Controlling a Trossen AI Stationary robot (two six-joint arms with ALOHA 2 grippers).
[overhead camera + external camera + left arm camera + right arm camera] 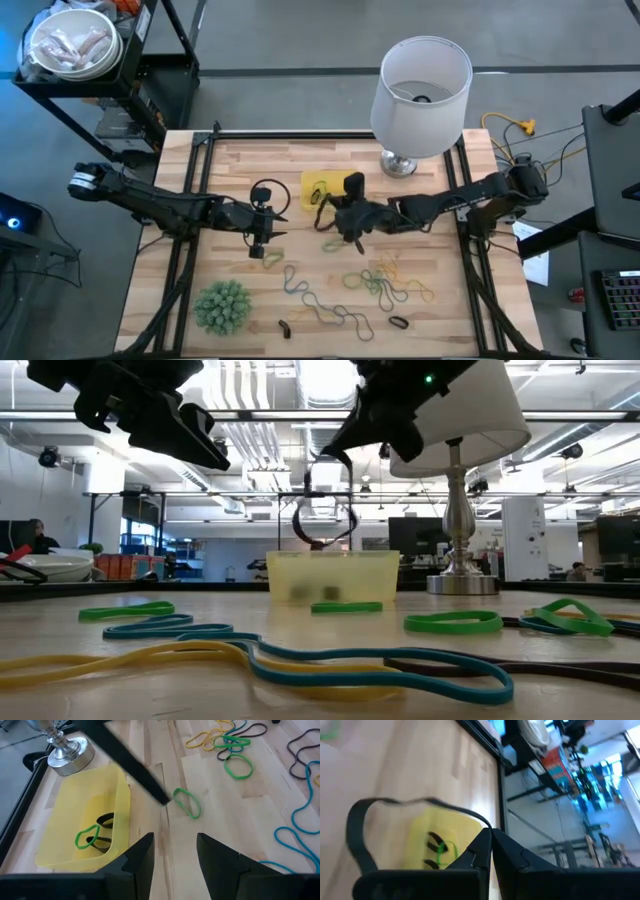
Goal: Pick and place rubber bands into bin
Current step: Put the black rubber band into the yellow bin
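Pinching a large black rubber band [357, 827] between closed fingers, the right gripper [330, 200] hangs it above the yellow bin [318, 183], while the left gripper [258, 243] waits open nearby over the table [450, 330].

No readable text, labels, brands or numbers in any view

Left gripper [172, 852] hovers above the table's middle, fingers parted, arm stretched in from the left. Right gripper [491, 842] hangs raised beside it, fingers pinched together, arm reaching in from the right.
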